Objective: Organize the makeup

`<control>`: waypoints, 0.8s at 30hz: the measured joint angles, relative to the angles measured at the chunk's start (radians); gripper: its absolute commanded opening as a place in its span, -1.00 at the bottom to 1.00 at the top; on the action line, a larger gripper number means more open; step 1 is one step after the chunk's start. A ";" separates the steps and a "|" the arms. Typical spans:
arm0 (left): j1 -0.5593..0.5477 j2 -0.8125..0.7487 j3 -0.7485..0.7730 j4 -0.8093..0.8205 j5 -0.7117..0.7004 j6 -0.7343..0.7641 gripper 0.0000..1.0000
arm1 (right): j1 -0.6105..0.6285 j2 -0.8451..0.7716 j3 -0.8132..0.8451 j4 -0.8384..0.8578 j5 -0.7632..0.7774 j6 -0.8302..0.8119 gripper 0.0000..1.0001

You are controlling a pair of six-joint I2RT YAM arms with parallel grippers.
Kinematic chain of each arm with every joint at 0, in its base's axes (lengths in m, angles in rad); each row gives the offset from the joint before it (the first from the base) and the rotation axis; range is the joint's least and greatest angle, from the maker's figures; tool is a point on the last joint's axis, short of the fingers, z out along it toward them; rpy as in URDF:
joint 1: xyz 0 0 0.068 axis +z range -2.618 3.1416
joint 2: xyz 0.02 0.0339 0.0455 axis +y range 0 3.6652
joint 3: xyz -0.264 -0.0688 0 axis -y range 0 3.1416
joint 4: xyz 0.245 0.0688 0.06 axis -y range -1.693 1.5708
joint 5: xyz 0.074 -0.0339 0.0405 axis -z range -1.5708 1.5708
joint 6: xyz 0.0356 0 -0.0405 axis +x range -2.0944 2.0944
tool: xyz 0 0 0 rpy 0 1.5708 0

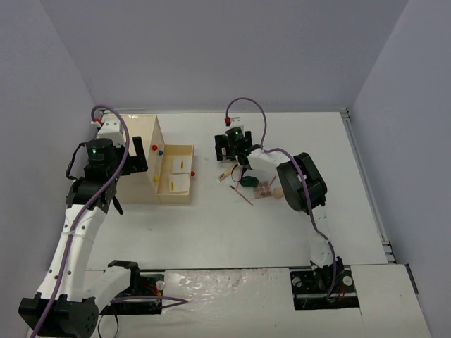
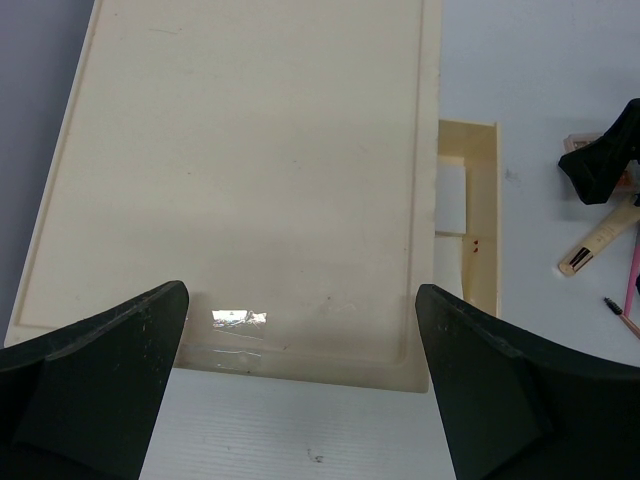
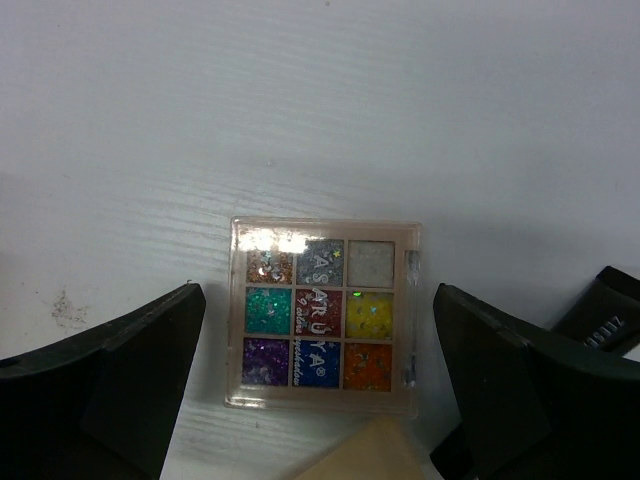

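I have the right gripper (image 3: 318,295) hanging over the table (image 1: 211,232) with its jaws spread wide and holding nothing. Its two dark fingers (image 3: 110,380) stand either side of a square palette (image 3: 325,315) without touching it. The palette lies flat on the white surface under a clear lid, showing nine glittery pans in silver, teal, red, yellow, purple, blue and orange. Just right of it a black tube (image 3: 610,320) with pale lettering pokes out behind the right finger. At the bottom edge a beige corner (image 3: 350,460) overlaps the palette's near side; I cannot tell what it is. From the top camera, the rest of the makeup sits in a loose cluster nearer the arm bases: a dark green compact (image 1: 249,181), a beige sponge (image 1: 278,191), a thin pink pencil (image 1: 243,196) and a wooden-handled brush (image 1: 227,176). The left gripper (image 2: 300,380) is also released, its jaws parted over the flat top (image 2: 250,170) of the beige wooden drawer cabinet and clamping nothing. The cabinet stands open at the table's left, coloured knobs on its face, with white cards (image 2: 450,195) lying in its drawer.
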 measured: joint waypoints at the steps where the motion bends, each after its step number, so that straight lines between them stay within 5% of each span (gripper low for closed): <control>1: 0.000 0.000 0.000 0.000 0.000 0.000 0.94 | 0.000 0.001 0.000 0.001 0.003 0.001 0.89; 5: 0.000 0.001 0.000 0.000 0.003 0.000 0.94 | 0.000 0.002 0.000 0.002 0.010 0.001 0.65; 11: 0.000 0.002 0.000 0.000 0.002 0.000 0.94 | 0.003 0.002 0.000 0.001 0.008 -0.016 -0.28; 14: 0.000 0.002 0.000 0.000 0.002 0.000 0.94 | 0.007 0.002 0.000 0.004 -0.004 -0.039 -0.54; 24: 0.000 0.002 0.000 0.000 0.002 0.000 0.94 | 0.087 -0.116 -0.034 0.004 -0.156 -0.243 -0.69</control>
